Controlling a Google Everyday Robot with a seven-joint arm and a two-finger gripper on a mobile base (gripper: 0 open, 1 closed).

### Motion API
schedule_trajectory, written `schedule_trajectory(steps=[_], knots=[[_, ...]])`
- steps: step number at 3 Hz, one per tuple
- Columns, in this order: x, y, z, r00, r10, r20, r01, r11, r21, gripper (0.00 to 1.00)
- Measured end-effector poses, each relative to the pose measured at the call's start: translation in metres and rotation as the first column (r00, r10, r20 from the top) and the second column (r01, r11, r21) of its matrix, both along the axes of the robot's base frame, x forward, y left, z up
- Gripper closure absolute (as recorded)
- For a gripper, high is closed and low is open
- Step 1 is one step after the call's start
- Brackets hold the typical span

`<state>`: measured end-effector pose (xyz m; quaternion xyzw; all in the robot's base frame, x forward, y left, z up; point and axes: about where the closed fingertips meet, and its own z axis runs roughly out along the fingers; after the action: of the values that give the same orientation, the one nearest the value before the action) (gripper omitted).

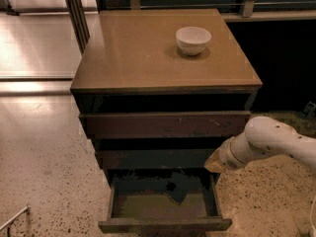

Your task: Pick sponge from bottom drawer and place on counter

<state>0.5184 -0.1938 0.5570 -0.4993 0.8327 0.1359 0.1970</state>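
Note:
The bottom drawer (163, 225) is pulled open and shows its olive-grey floor. A dark shape that looks like the sponge (177, 190) lies toward the back of the floor, right of centre, partly merged with shadow. The tan counter (148, 53) tops the cabinet. My white arm reaches in from the right, and the gripper (214, 164) sits at its tan tip. It is just above the drawer's right rear corner, right of and above the sponge, apart from it.
A white bowl (193, 39) stands on the counter at the back right. The two upper drawers (163, 125) are slightly ajar. Speckled floor (44, 172) surrounds the cabinet. A metal post (75, 9) stands at the back left, and dark shelving is at the right.

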Motion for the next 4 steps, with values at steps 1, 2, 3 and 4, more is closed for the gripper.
schedule_trajectory(steps=[1, 2, 3, 4], knots=[[-0.007, 0.004, -0.023, 0.9993, 0.002, -0.038, -0.001, 1.000, 0.017, 1.00], [-0.009, 0.002, -0.044, 0.9995, 0.019, -0.027, -0.019, 1.000, -0.001, 1.00], [-0.013, -0.009, -0.097, 0.9995, 0.031, 0.005, -0.031, 0.999, -0.022, 1.00], [-0.006, -0.016, -0.159, 0.9990, 0.015, 0.042, -0.016, 1.000, 0.013, 1.00]])
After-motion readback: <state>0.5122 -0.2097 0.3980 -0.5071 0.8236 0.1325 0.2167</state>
